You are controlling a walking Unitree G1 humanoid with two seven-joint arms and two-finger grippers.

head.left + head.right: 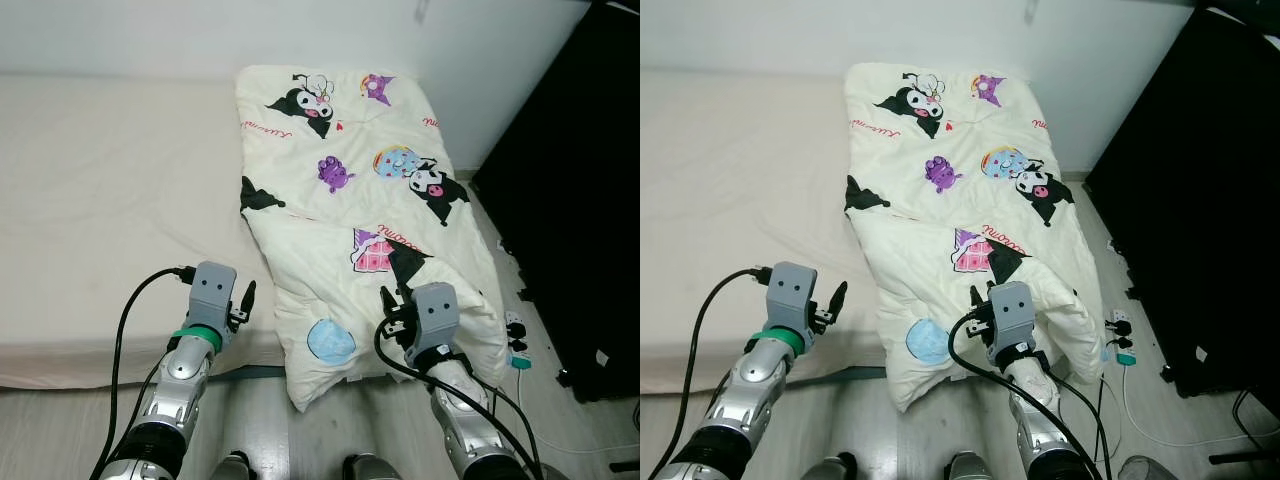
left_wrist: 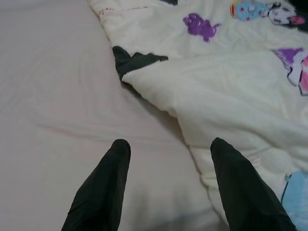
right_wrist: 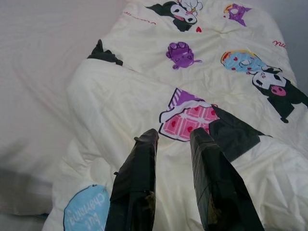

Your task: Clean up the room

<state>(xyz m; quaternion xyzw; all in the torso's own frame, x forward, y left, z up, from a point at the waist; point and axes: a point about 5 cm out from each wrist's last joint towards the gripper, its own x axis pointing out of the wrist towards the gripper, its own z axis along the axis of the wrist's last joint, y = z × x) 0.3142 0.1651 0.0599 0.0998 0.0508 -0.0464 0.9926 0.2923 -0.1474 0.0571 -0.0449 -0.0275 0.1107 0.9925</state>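
Cream cotton, cartoon prints all over — the quilt (image 1: 365,200) lies rumpled along the right side of the bed (image 1: 110,200), its near corner folded back on itself and drooping over the mattress edge toward the floor (image 1: 320,420).

The risk is plain from here: that hanging corner is soft and bunched, so a pinch could take just the top layer and leave the fold sliding off the bed. A power strip (image 1: 516,335) and its cables sit on the floor just beside the bed's right edge, and a dragged quilt could snag them.

The right gripper (image 3: 172,137) hovers just above the folded part, near the pink print, fingers (image 3: 139,163) slightly parted and grasping nothing. The left gripper (image 2: 166,147) is released too, fingers spread wide over bare sheet — the quilt's edge runs just beside its right finger, near but not between them. Both arms are raised at the foot of the bed.
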